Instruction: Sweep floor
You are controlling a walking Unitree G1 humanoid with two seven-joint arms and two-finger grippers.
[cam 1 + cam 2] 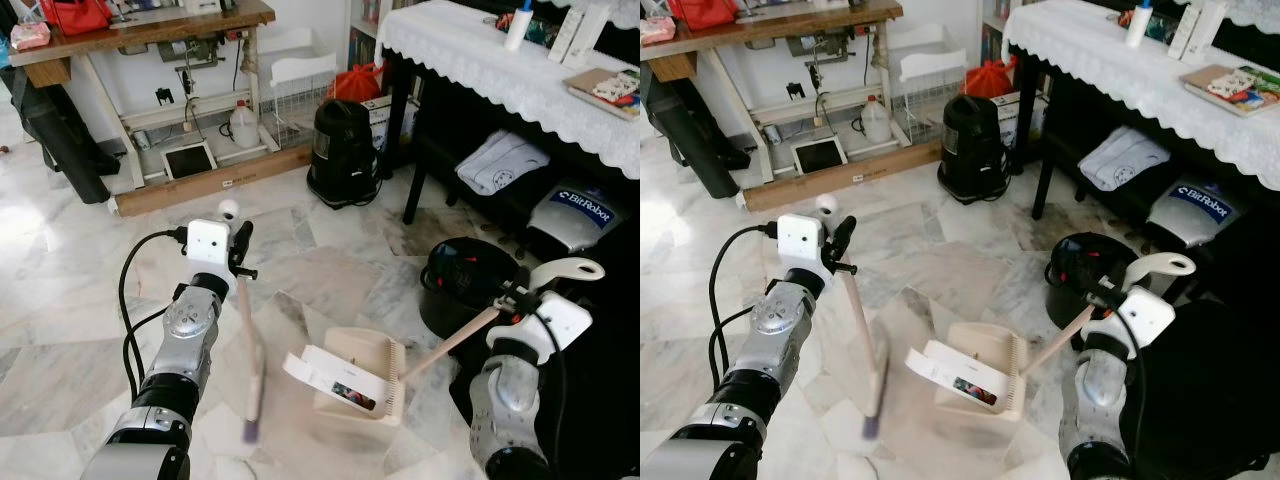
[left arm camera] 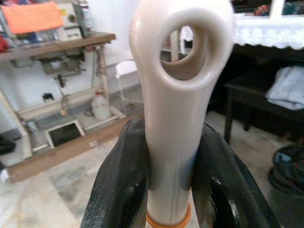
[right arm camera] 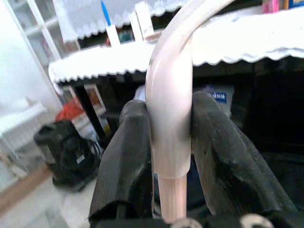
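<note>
My left gripper [image 1: 242,262] is shut on the cream handle of a small broom [image 1: 248,345]; its brush end, blurred, touches the marble floor [image 1: 330,265]. In the left wrist view both black fingers [image 2: 121,185] clamp the broom handle [image 2: 175,118] just below its ring end. My right gripper [image 1: 515,298] is shut on the long handle [image 1: 455,342] of a cream dustpan [image 1: 360,385], which rests on the floor to the right of the broom. A white piece of packaging [image 1: 330,378] lies across the dustpan's mouth. The right wrist view shows the fingers [image 3: 128,161] pressed around the curved dustpan handle [image 3: 171,118].
A black bin [image 1: 462,285] stands just behind the dustpan. A black vacuum cleaner [image 1: 343,152] sits farther back, beside a sewing table [image 1: 140,40] and a white wire rack [image 1: 290,95]. A lace-covered table [image 1: 500,60] and bags under it close the right side.
</note>
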